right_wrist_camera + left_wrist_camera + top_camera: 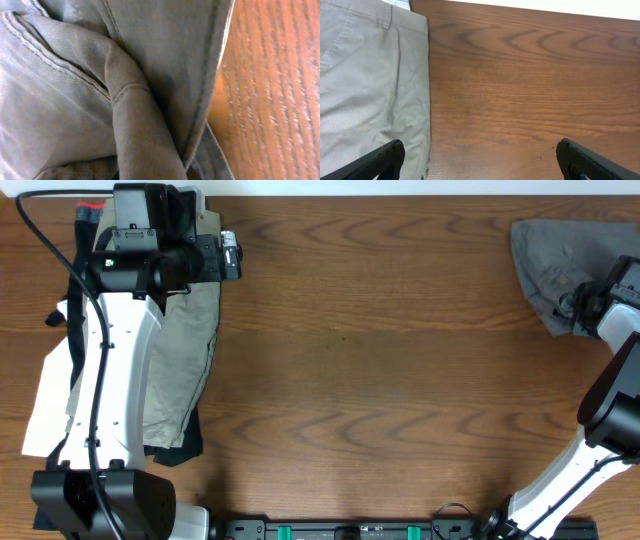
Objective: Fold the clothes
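Observation:
The wrinkled grey shorts (pixel 552 255) lie bunched at the table's far right corner. My right gripper (pixel 583 304) is down on their lower edge. In the right wrist view the grey cloth (pixel 75 100) fills most of the frame, and a pinched ridge of it with a stitched seam runs down to where the jaws sit. The fingers themselves are hidden by cloth. My left gripper (pixel 232 255) is at the far left, open and empty, its two fingertips (pixel 480 167) spread wide over bare wood beside other garments.
Lighter khaki-tan shorts (pixel 185 350) lie flat at the left under my left arm and also show in the left wrist view (pixel 365 75). Black cloth (pixel 180 448) and white cloth (pixel 45 410) lie under and beside them. Wooden table (pixel 380 380) spans the middle.

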Robot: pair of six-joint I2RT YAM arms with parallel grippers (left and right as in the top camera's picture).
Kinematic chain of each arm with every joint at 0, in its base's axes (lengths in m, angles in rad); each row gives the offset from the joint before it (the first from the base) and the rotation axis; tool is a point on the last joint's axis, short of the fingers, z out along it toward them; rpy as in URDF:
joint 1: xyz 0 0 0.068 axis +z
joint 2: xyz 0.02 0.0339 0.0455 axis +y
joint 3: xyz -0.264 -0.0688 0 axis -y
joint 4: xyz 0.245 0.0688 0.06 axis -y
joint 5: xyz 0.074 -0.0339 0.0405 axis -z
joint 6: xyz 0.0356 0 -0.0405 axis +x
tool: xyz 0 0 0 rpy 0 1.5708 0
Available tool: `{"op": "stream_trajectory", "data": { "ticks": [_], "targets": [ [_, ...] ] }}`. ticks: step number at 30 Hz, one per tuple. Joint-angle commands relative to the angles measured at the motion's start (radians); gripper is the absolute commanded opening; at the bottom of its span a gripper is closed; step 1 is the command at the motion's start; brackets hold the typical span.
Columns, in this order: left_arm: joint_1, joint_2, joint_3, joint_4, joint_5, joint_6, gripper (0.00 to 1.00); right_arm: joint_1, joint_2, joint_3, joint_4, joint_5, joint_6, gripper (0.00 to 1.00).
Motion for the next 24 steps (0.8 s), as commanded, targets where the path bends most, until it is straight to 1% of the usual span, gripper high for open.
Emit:
{"op": "stream_trajectory", "data": {
  "ticks": [1,3,4,6,7,9,11,12,14,17,21,24],
  "targets": [
    [0.003,0.011,-0.007,0.002,-0.009,-0.001,0.98,0.005,0.014,-0.01,0.025,0.043,-0.008,0.02],
    [0.003,0.012,-0.007,0.005,-0.009,-0.002,0.98,0.007,0.014,-0.01,0.038,0.043,-0.05,0.02],
    [0.003,0.012,-0.007,0.007,-0.009,-0.002,0.98,0.007,0.014,-0.01,0.045,0.042,-0.079,0.04],
    [0.002,0.012,-0.007,0.011,-0.009,-0.002,0.98,0.007,0.014,-0.01,0.066,0.022,-0.186,0.13],
    [0.002,0.012,-0.007,0.013,-0.009,-0.002,0.98,0.007,0.013,-0.01,0.078,0.006,-0.251,0.28],
    [0.002,0.012,-0.007,0.013,-0.009,-0.002,0.98,0.007,0.011,-0.01,0.099,-0.052,-0.425,0.68],
    [0.002,0.012,-0.007,0.013,-0.009,-0.002,0.98,0.007,-0.002,-0.01,0.088,-0.118,-0.613,0.92],
    [0.002,0.012,-0.007,0.013,-0.009,-0.001,0.98,0.006,-0.012,-0.01,0.074,-0.154,-0.704,0.99],
    [0.002,0.012,-0.007,0.013,-0.009,-0.001,0.98,0.005,-0.042,-0.01,0.026,-0.219,-0.846,0.99],
    [0.002,0.012,-0.007,0.013,-0.009,-0.001,0.98,0.004,-0.104,-0.01,-0.085,-0.25,-0.937,0.99],
    [0.002,0.012,-0.007,0.013,-0.009,-0.001,0.98,0.003,-0.219,-0.01,-0.191,-0.264,-1.112,0.98],
    [0.002,0.012,-0.007,0.012,-0.009,-0.001,0.98,0.004,-0.321,-0.01,-0.242,-0.264,-1.234,0.84]
  ]
}}
